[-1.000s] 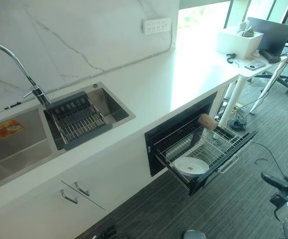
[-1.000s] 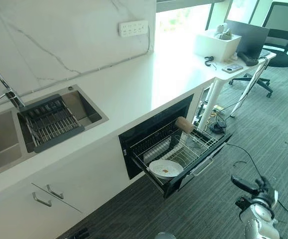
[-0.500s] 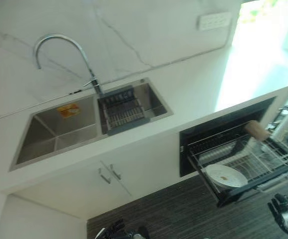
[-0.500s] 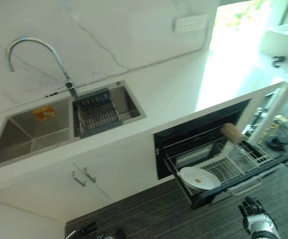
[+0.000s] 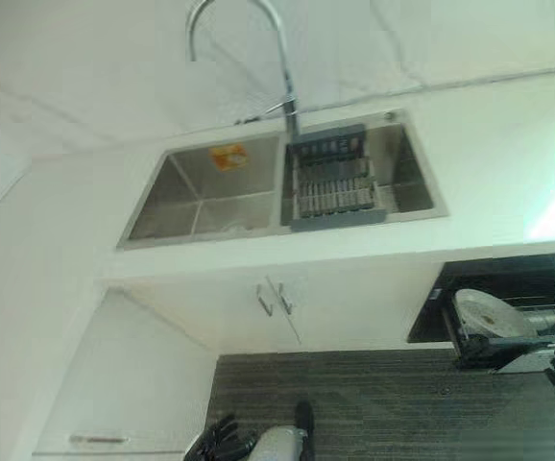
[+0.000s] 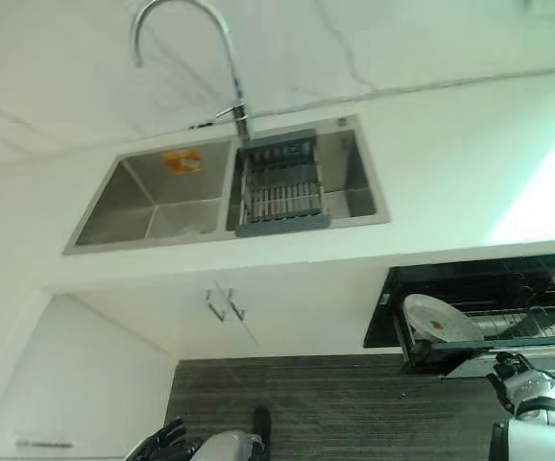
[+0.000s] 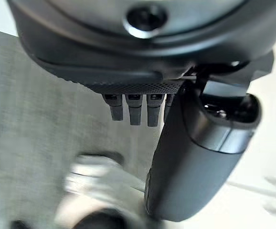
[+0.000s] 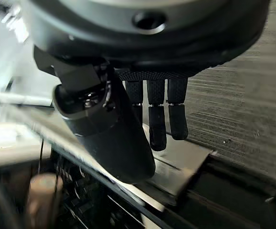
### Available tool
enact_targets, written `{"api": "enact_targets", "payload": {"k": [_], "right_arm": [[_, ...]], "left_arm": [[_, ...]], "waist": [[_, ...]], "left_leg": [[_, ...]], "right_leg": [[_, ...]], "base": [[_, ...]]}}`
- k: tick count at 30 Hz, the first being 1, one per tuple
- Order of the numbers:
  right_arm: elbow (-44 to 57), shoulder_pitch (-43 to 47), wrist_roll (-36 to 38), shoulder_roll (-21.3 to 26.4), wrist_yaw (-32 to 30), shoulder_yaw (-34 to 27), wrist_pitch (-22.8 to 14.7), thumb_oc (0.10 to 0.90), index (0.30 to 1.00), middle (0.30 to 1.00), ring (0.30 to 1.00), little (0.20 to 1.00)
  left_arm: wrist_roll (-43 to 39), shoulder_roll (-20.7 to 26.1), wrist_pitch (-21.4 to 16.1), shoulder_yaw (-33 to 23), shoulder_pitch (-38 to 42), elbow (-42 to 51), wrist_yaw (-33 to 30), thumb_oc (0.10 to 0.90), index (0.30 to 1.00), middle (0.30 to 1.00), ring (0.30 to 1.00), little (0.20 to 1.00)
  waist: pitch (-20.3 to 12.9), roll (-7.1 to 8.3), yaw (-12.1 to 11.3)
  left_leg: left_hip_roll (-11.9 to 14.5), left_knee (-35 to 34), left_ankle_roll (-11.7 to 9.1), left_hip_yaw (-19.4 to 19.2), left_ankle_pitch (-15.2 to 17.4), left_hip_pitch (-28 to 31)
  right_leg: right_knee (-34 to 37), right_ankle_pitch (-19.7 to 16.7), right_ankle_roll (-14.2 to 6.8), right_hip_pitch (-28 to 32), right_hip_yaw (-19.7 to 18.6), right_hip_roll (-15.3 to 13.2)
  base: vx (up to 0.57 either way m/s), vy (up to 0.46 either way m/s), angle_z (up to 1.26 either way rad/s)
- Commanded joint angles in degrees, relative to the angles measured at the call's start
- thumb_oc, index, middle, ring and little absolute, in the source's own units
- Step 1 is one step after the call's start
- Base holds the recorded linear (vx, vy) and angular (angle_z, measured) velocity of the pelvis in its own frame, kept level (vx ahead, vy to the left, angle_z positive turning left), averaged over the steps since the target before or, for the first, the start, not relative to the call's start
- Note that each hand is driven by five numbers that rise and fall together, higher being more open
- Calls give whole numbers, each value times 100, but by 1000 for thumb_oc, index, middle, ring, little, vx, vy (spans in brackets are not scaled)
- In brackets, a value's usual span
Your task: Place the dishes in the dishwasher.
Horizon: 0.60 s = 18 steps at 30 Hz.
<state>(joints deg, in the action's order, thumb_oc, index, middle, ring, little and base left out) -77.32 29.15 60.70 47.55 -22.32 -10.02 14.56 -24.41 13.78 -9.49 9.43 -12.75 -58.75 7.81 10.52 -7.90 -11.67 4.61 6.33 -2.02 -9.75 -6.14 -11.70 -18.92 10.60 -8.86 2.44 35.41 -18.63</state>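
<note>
Left hand relaxed, right hand closed, both holding nothing.
Right hand [image 6: 519, 376] hangs beside the dishwasher rack [image 6: 508, 322]; white plate [image 6: 438, 318] inside; left hand [image 5: 222, 440] low.

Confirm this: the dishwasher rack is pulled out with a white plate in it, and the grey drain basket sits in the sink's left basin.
Not quite. The dishwasher rack is out with the white plate in it, but the grey drain basket sits in the right basin of the sink, next to the faucet. The right eye view shows it.
</note>
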Motion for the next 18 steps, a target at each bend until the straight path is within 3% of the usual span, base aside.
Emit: {"api": "enact_targets", "payload": {"k": [1, 4, 6, 12, 18], "right_arm": [[770, 1824, -90, 568, 543, 274, -466, 400, 300, 300, 300, 300], [843, 2556, -1031, 661, 745, 776, -1067, 400, 300, 300, 300, 300], [918, 2877, -1553, 705, 865, 1155, -1246, 400, 300, 300, 300, 300], [922, 3242, -1995, 800, 950, 1475, -1655, 400, 300, 300, 300, 300], [972, 3111, -2083, 654, 970, 1406, -1986, 400, 300, 300, 300, 300]], "left_arm": [[62, 502, -74, 137, -20, 107, -24, 800, 900, 900, 900, 900], [158, 658, -43, 80, -62, 157, 72, 800, 900, 900, 900, 900], [158, 737, -41, 68, -84, 148, 126, 800, 900, 900, 900, 900], [75, 773, -29, 83, -55, 226, 236, 800, 900, 900, 900, 900], [53, 774, -175, 97, 61, 244, 323, 800, 900, 900, 900, 900]], "waist": [[164, 53, -489], [202, -1, -700], [229, -31, -784], [326, -116, -791], [444, 8, -756]], "left_leg": [[282, 1086, -468, 109, 1277, 249], [156, 1086, -423, 303, 1260, 152], [107, 1086, -397, 351, 1249, 110], [58, 1086, -339, 358, 1255, 32], [91, 1086, -307, 321, 1294, -16]], "right_leg": [[173, -248, 168, -223, -338, 45], [173, -363, 114, -224, -195, -75], [173, -414, 86, -231, -132, -143], [173, -531, 26, -271, -90, -254], [173, -626, -19, -344, -118, -267]], "base": [[129, -9, 36], [107, 6, 52], [91, 55, 38], [34, 70, 8], [-20, 28, -1]]}}
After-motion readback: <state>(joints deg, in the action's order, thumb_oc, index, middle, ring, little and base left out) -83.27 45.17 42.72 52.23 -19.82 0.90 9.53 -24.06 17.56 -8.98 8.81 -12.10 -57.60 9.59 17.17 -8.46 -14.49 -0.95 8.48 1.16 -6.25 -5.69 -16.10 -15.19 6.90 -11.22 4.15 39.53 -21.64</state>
